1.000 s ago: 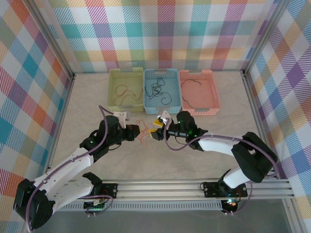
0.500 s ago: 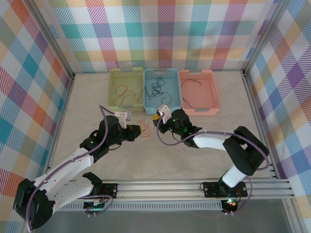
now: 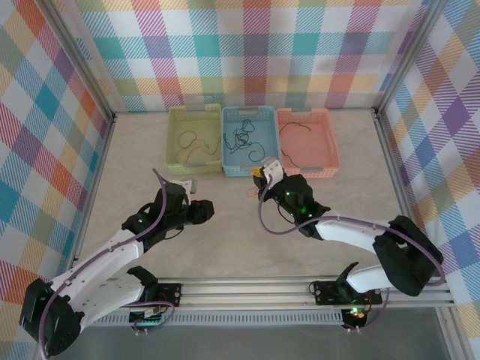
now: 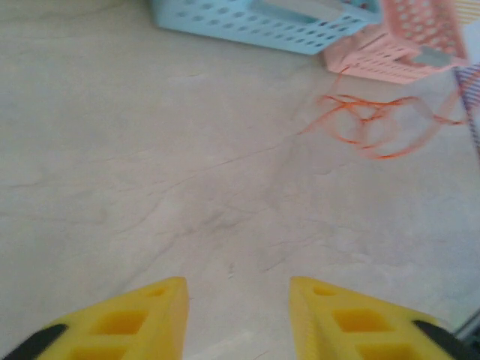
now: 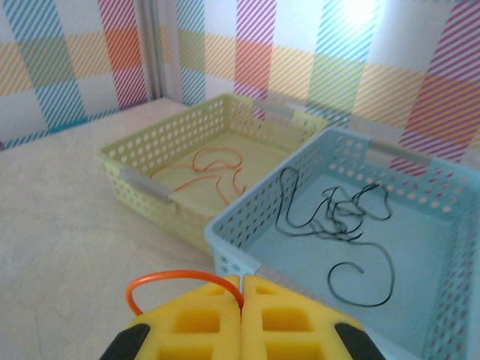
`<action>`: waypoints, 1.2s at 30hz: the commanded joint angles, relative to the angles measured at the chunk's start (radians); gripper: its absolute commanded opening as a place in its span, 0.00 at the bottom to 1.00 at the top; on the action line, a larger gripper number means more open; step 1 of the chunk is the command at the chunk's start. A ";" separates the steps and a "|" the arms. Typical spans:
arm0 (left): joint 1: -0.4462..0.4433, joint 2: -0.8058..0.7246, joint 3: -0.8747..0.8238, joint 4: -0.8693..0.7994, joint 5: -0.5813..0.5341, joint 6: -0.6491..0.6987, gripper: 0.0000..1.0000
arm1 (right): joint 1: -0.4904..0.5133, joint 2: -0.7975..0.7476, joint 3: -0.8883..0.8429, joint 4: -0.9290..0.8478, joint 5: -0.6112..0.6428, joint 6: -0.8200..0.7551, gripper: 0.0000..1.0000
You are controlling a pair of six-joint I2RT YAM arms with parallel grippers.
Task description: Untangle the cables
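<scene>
The right gripper (image 5: 241, 283) has blocky yellow fingers moulded with honeycomb cells. Its jaws are pressed together on a thin orange wire (image 5: 161, 276), glossy and springy, which arches out in a small loop just in front of the light blue perforated plastic basket (image 5: 270, 180).

The left gripper (image 4: 238, 300) hangs over the matt, faintly veined beige table (image 4: 150, 150), in front of and left of the blue basket. Its jaws are apart with nothing between them.

From the left wrist, blurred orange strands (image 4: 375, 127) form a loose tangle right of the blue basket, before the salmon-pink perforated basket (image 4: 420, 37). They are probably the same wire, and whether they touch the table I cannot tell.

Inside the blue basket a thin black wire (image 5: 334, 214) lies in slack squiggles. Left of it, the pale yellow-green perforated basket (image 5: 142, 184) holds another limp orange wire (image 5: 214, 169).

A second ago both grippers met over an orange-red clump farther in front of the blue basket, left jaws closed and right jaws apart. Since then the left has let go and drawn back, and the right has closed and carried the wire up to the blue basket's front.
</scene>
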 commanded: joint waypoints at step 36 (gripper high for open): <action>-0.264 0.397 0.216 0.418 0.158 0.311 0.80 | -0.011 -0.225 0.016 -0.214 -0.310 0.115 0.00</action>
